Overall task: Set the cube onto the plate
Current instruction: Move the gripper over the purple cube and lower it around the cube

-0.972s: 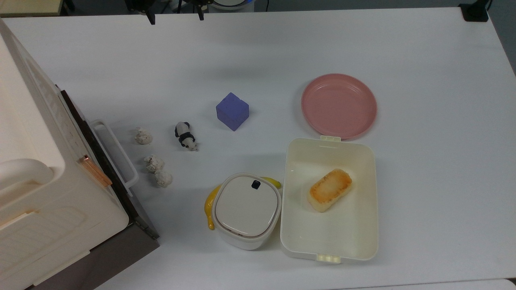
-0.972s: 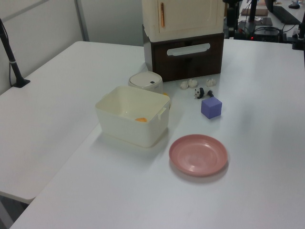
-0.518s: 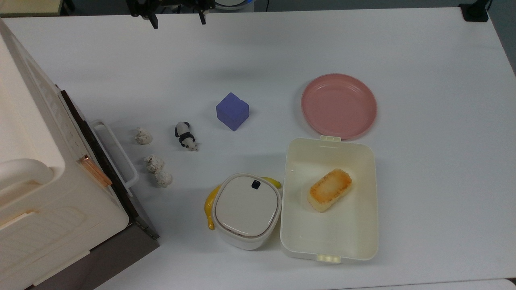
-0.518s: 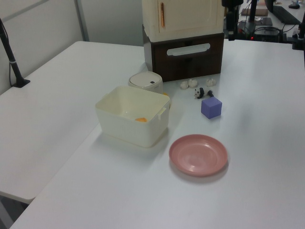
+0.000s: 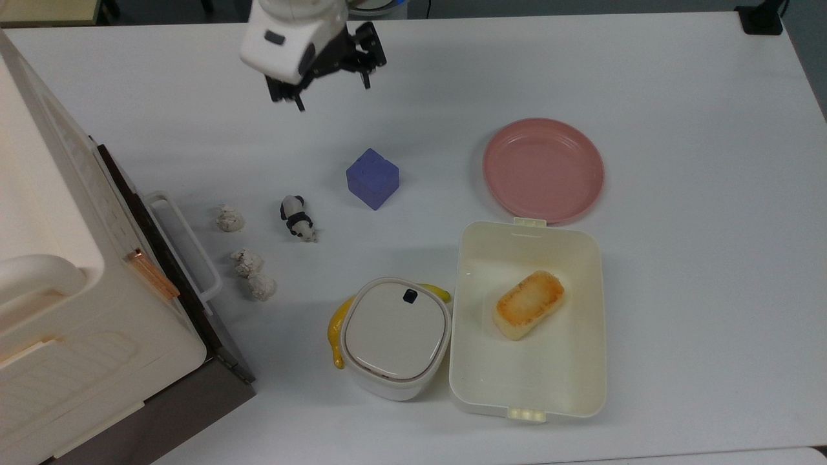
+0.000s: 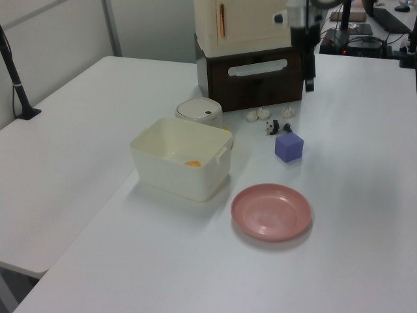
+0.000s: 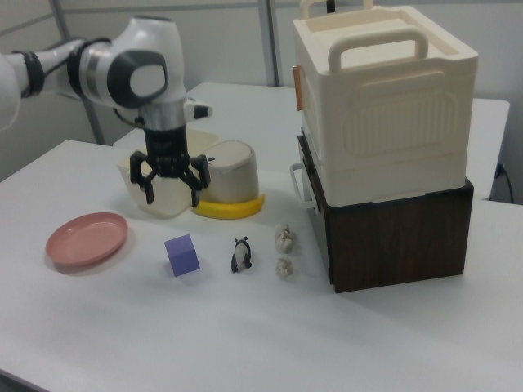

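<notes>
Gripper (image 5: 331,90), jaws wide and empty, has swung in over the table, now at the cube's (image 5: 372,178) eleven o'clock, approach begun, plate (image 5: 543,169) bare.

Blue-purple cube (image 5: 373,178), pink plate (image 5: 543,170), black-and-white panda figure (image 5: 296,216) beside cube, cream lunch box (image 5: 585,361), yellow banana (image 5: 336,332).

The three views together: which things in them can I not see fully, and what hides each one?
- Banana: in the top view the round lidded container covers most of it.
- Toasted food in the lunch box: in the left view the box wall hides nearly all.
- Lunch box in the right view: the gripper and the container stand in front.
- Cabinet: cut off by the top view's left edge.
</notes>
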`<move>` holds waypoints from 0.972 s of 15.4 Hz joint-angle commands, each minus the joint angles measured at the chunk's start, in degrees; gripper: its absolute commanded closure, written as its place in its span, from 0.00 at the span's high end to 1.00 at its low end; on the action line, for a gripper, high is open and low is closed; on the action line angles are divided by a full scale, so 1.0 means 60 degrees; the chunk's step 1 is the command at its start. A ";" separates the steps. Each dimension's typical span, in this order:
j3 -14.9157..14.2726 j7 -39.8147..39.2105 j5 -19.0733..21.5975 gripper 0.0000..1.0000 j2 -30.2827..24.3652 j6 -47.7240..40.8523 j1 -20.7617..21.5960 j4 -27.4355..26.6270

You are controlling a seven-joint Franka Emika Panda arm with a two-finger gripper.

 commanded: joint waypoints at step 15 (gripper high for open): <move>0.0592 0.0429 -0.1762 0.98 0.1897 0.2733 0.0677 -0.1192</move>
